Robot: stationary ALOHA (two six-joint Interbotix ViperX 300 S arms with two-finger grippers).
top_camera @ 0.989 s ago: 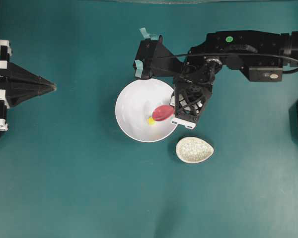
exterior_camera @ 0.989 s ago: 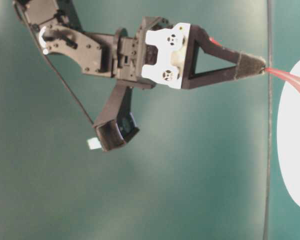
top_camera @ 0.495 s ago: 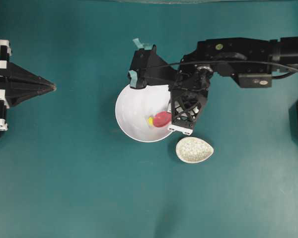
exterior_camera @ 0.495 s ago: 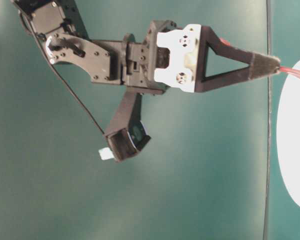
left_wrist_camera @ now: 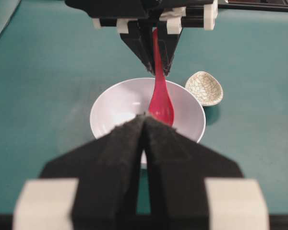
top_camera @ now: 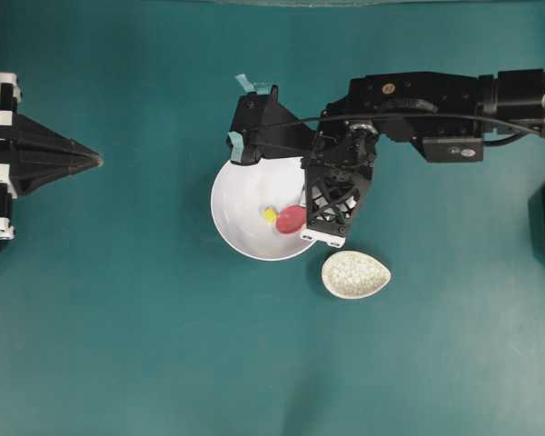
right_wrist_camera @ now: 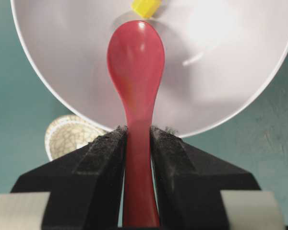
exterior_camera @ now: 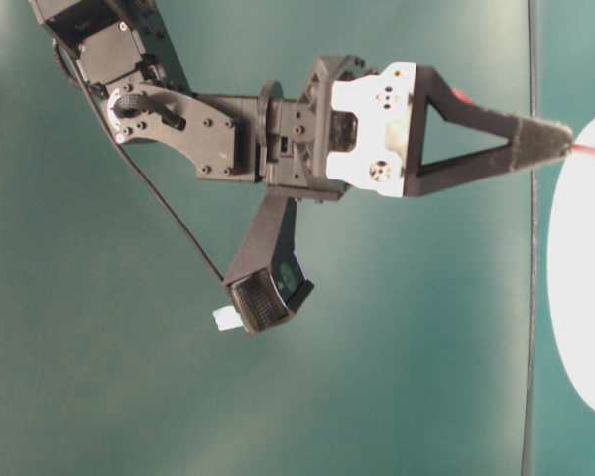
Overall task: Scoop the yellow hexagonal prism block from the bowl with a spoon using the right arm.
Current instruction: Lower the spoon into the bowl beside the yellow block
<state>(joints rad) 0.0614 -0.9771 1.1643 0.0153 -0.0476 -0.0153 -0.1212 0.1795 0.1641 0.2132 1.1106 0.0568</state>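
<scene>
The right gripper [right_wrist_camera: 137, 139] is clamping the handle of the red spoon [right_wrist_camera: 136, 72] between its 2 pads, holding the scoop inside the white bowl [top_camera: 236, 195] at the centre of the overhead frame. The yellow block [top_camera: 270, 215] is lying in the bowl, touching the scoop's tip. At the left edge, the left gripper [top_camera: 98, 161] is sitting closed on nothing.
</scene>
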